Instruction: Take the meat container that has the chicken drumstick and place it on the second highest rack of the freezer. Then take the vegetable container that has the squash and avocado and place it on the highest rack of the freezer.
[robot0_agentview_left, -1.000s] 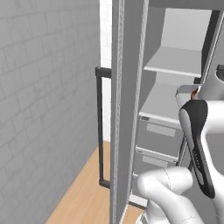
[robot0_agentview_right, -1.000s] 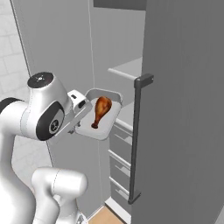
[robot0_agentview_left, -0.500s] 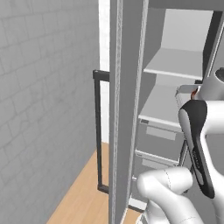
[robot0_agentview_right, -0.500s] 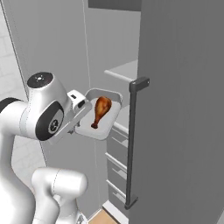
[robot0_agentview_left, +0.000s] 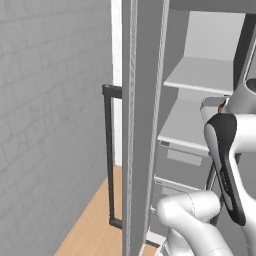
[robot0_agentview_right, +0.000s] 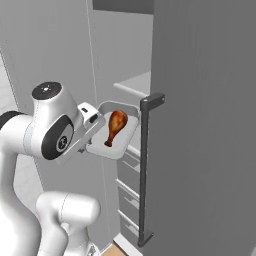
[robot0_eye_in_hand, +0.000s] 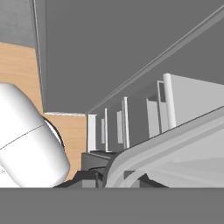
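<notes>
The gripper (robot0_agentview_right: 94, 131) was closed narrowly on the near edge of the tray (robot0_agentview_right: 125, 145), holding it level in front of the open freezer (robot0_agentview_right: 200, 100). The drumstick (robot0_agentview_right: 116, 126) lay in the tray, thick end away from the gripper and bone end toward it, shorter than the tray and clear of its walls.

Relative to the freezer: the tray sat at the front of the opening, above the grey drawers (robot0_agentview_right: 129, 187) and at about the height of the lower shelf. In the left base view, only a corner of the tray (robot0_agentview_left: 212, 104) showed behind the arm, over the front of the lower shelf (robot0_agentview_left: 185, 127). Whether the tray touched that shelf could not be told. The upper shelf (robot0_agentview_left: 205, 75) stood above it, bare.

The freezer door (robot0_agentview_left: 142, 125) stood open to the left of the shelves, its dark bar handle (robot0_agentview_left: 108, 155) on the outer face. A second dark handle (robot0_agentview_right: 145, 165) ran down the grey panel right of the tray.

In the hand view, the tray rim (robot0_eye_in_hand: 175, 144) curved across the foreground, with the drawer fronts (robot0_eye_in_hand: 127, 127) beyond it.
</notes>
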